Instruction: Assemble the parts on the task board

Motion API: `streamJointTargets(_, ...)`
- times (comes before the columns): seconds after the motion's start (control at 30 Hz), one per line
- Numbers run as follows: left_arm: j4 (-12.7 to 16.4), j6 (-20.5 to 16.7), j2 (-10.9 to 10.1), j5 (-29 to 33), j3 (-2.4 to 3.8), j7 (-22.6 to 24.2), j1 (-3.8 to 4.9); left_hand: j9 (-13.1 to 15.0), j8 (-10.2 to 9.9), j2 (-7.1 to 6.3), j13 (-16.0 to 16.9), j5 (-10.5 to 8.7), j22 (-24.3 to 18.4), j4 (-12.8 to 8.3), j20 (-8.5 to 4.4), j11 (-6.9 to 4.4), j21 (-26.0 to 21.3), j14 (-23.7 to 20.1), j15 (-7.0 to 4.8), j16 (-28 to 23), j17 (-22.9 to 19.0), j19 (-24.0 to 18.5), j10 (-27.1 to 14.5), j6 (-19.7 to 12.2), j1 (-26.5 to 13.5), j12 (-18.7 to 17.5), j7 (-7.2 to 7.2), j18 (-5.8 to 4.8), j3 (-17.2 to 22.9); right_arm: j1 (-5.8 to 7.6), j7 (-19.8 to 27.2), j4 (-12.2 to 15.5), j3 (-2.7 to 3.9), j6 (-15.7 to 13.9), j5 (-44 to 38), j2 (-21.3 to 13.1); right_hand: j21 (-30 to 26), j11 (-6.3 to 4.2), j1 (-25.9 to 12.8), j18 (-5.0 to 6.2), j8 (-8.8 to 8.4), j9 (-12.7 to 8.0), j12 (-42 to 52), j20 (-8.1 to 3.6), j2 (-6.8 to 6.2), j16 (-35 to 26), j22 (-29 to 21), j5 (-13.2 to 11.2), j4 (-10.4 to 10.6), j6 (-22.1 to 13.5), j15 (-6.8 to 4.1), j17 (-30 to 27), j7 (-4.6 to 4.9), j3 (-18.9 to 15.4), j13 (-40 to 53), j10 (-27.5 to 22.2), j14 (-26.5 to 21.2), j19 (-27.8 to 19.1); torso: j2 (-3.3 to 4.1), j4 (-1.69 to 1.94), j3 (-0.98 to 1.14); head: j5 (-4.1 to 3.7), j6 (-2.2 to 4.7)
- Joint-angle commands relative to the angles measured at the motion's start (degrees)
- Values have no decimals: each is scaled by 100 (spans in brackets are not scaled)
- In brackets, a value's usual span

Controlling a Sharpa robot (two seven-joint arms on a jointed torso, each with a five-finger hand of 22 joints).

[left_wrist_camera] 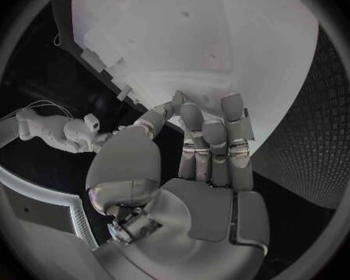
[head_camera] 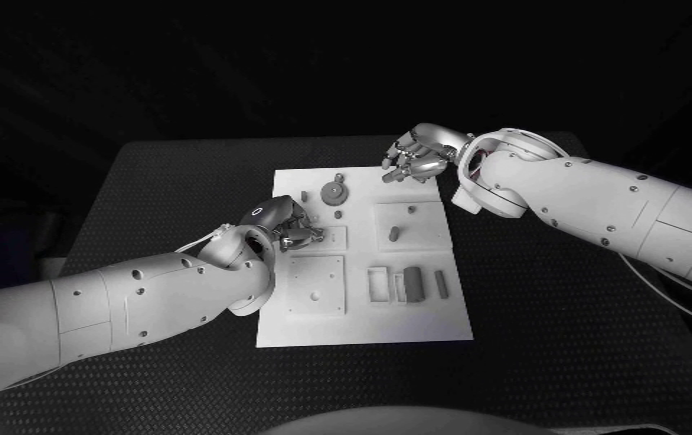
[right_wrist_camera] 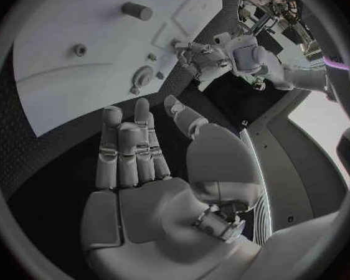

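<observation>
Black surface (head_camera: 173, 185) carries white task board (head_camera: 361, 320) at centre. Left arm (head_camera: 116, 300) reaches in over board's left edge. Right arm (head_camera: 591, 200) reaches to board's far right corner. Left hand (head_camera: 281, 223) at board's left edge, fingers curled and close together, most likely holding a small part. Right hand (head_camera: 418, 155) at board's far edge, fingers loosely extended, nothing held. Round gear part (head_camera: 335, 192) on board near far edge, between hands. Grey block parts (head_camera: 414, 283) in slots near board's right edge. Small peg (head_camera: 394, 232) upright at board's middle.
</observation>
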Motion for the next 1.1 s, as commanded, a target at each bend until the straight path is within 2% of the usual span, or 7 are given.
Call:
streamJointTargets(0.03,-25,203,-6,-23,-20,-114,-24,0,11,21,9,375,123,-765,-142,-6,17,192,-222,25,9,130,45,45,60,10,-1,-65,791,-3,36,7,1,78,1,4,-22,34,-55,68,-32,8,-5,-13,9,-25,88,21,42,71,1,-5,106,-2,2,-15,-49,-10,-1,0,4,-10,22)
streamJointTargets(0.4,-24,205,-27,-32,-20,-141,-24,-3,3,8,10,368,123,-760,-140,-3,17,189,-219,21,9,125,42,40,52,5,3,-67,785,-3,33,17,1,70,1,-10,-23,35,-57,68,-33,9,-4,-13,8,-25,88,21,44,70,1,-6,106,-2,2,-16,-50,-11,0,5,0,-5,19)
streamJointTargets(0.5,-22,212,-29,-33,-20,-142,-24,-15,-29,51,8,259,120,-741,-140,6,13,181,-214,4,8,114,32,12,78,-13,14,-66,801,-3,33,16,1,69,1,-10,-23,35,-58,68,-34,9,-4,-13,8,-25,88,21,45,70,1,-6,106,-2,2,-16,-50,-11,0,-1,1,3,21)
streamJointTargets(0.57,-21,215,-34,-33,-19,-140,-24,-15,-31,53,8,252,120,-740,-139,7,13,181,-214,3,8,113,31,11,79,-15,14,-66,801,-3,32,16,1,68,1,-11,-23,35,-59,68,-34,9,-4,-13,9,-25,88,21,46,70,1,-6,106,-2,2,-16,-50,-11,1,-3,-2,1,20)
streamJointTargets(1.1,-26,227,-35,23,-19,-94,-23,-13,-35,-73,21,221,120,-716,-139,7,19,189,-210,6,18,115,43,35,57,-11,13,-68,760,-3,33,14,1,61,1,-19,-24,35,-62,68,-36,11,-3,-13,8,-25,88,21,49,69,2,-7,106,-3,2,-17,-51,-12,1,-4,3,4,13)
